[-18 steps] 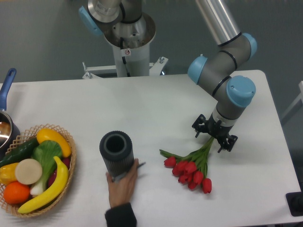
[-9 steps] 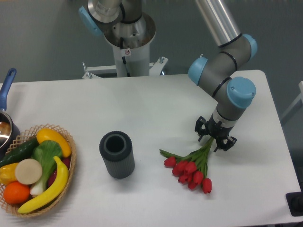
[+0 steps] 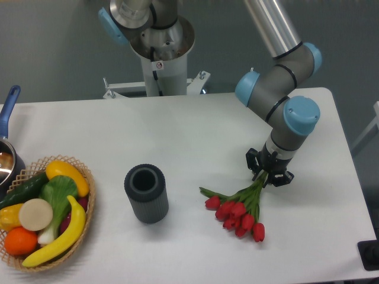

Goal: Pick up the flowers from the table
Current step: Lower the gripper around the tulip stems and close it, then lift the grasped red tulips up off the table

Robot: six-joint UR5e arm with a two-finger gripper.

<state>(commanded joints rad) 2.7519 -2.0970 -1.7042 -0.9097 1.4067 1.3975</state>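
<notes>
White tabletop (image 3: pixel 195 127) carries the tulip bunch (image 3: pixel 240 210), lying flat right of a dark cylinder (image 3: pixel 146 193). Its stem ends are pinched by the gripper (image 3: pixel 267 173) — a grasp so far from the buds that sagging or slipping could be expected on lifting.

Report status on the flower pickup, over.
End effector shut on tulip bunch at the stem ends. Tulips lying on white table, not lifted. Nothing in the way.
</notes>
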